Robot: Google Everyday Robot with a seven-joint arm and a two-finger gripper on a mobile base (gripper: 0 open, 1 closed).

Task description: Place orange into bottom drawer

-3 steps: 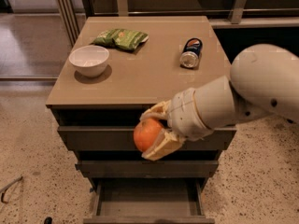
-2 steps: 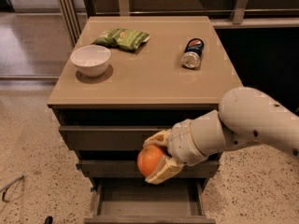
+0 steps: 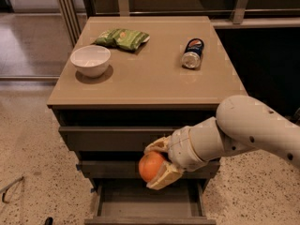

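Note:
The orange (image 3: pixel 150 166) is a small round bright-orange fruit held between the tan fingers of my gripper (image 3: pixel 158 165). The gripper is shut on it and hangs in front of the cabinet, level with the middle drawer front. The bottom drawer (image 3: pixel 150 205) is pulled open right below the orange; its shallow grey tray shows nothing inside in the part I can see. My white arm (image 3: pixel 243 130) reaches in from the right.
On the cabinet top (image 3: pixel 150 78) stand a white bowl (image 3: pixel 90 60) at the left, a green snack bag (image 3: pixel 122 37) behind it and a can (image 3: pixel 192 53) lying on its side at the right. Speckled floor surrounds the cabinet.
My gripper has moved down with the orange, from the top drawer's height to just above the open bottom drawer. The arm has lowered with it.

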